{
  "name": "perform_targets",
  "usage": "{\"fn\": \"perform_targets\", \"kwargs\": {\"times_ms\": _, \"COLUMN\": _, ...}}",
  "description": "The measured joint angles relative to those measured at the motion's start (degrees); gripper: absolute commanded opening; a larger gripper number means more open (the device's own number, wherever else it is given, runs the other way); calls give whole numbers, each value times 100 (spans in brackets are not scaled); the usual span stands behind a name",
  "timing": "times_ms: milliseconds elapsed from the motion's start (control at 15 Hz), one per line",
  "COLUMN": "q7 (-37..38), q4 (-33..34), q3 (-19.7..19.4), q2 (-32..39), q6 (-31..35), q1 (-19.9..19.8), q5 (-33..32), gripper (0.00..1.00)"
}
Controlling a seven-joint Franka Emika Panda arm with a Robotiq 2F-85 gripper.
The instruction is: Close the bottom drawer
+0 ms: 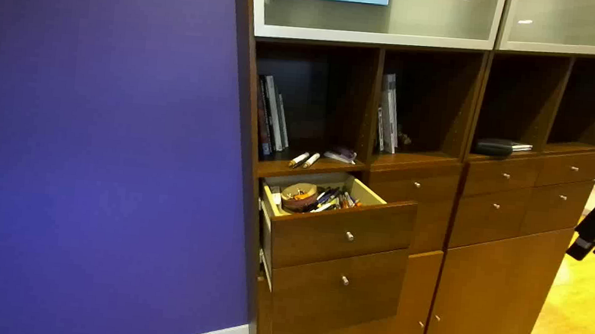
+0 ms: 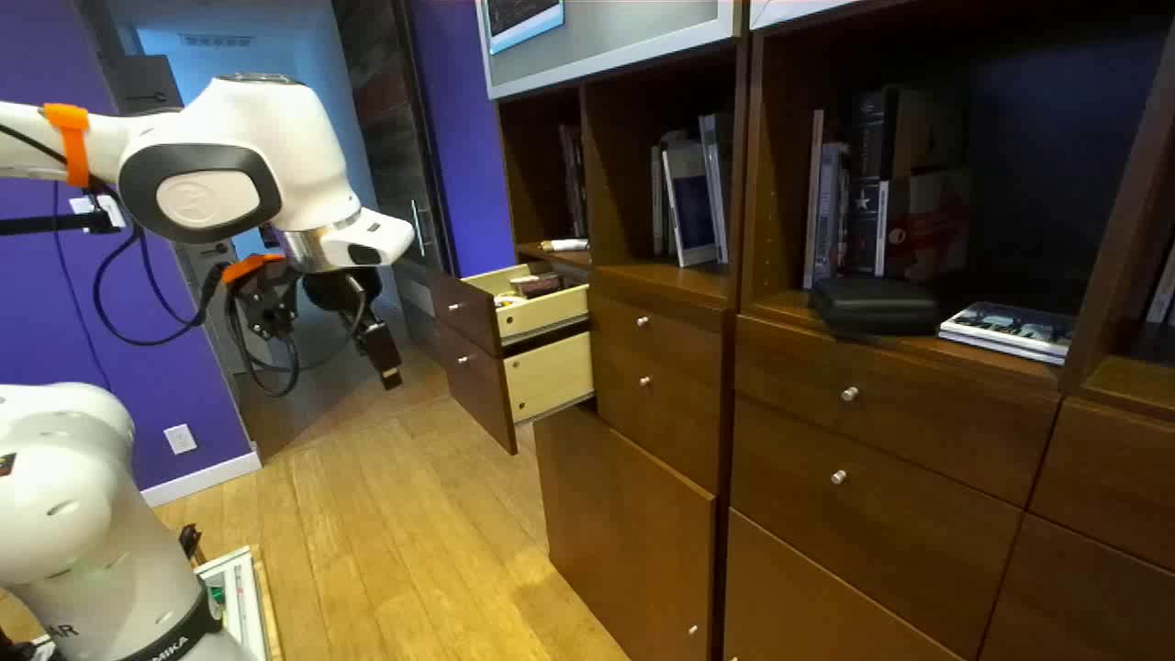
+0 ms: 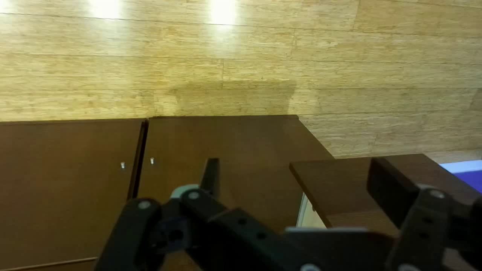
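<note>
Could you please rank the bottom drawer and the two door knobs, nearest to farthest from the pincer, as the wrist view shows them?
1. Bottom drawer: beyond the pincer, on the right.
2. Right knob: left of the pincer, just right of the dark gap.
3. Left knob: farther left, across that gap.
</note>
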Motion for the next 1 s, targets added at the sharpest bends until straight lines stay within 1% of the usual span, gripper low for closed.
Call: {"fn": "perform_targets", "kwargs": {"times_ms": 1000, "q7": 0, "q4": -57, "q3": 4, "q2": 79, "q6": -18, "q1": -1, "q5": 0, "gripper": 100}}
